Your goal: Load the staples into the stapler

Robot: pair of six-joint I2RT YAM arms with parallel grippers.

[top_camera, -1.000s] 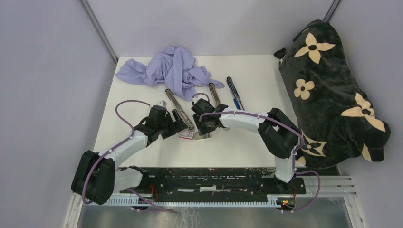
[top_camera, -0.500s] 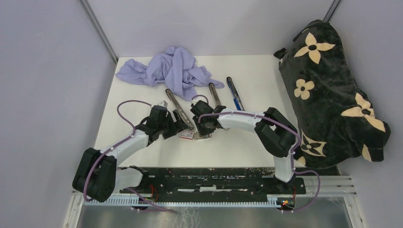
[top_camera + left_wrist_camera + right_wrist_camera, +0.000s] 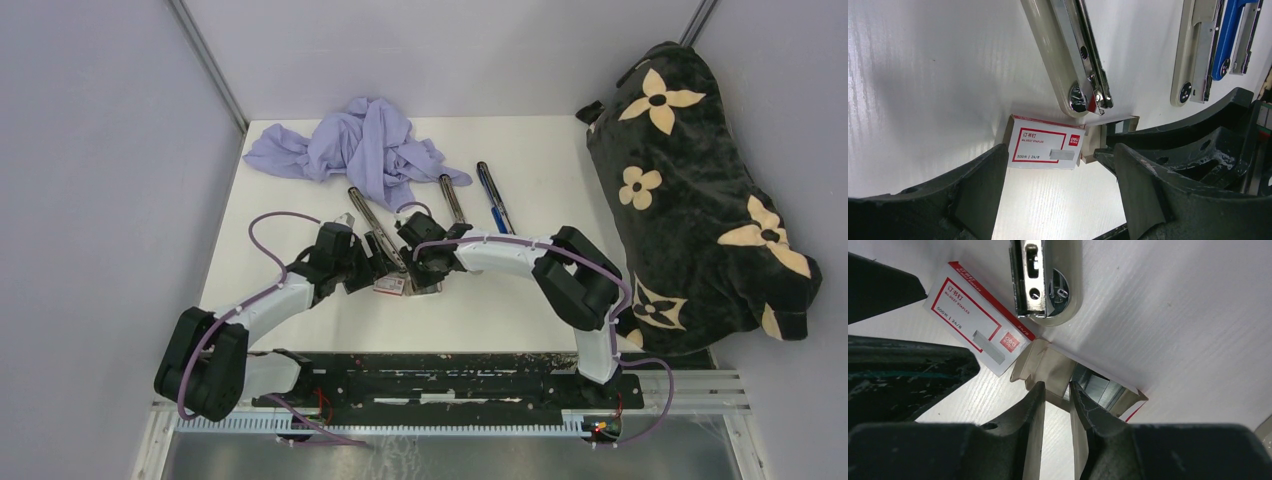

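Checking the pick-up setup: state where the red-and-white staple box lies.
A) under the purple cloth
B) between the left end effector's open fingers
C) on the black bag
B: the left wrist view shows the staple box flat on the table between the left end effector's spread fingers.

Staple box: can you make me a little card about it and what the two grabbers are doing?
box sleeve: red-and-white, lying beside the opened beige stapler
tray: at the box sleeve's end, staples showing inside
left gripper: open, straddling the box sleeve
right gripper: jaws narrow, over the tray's near long side; grip unclear
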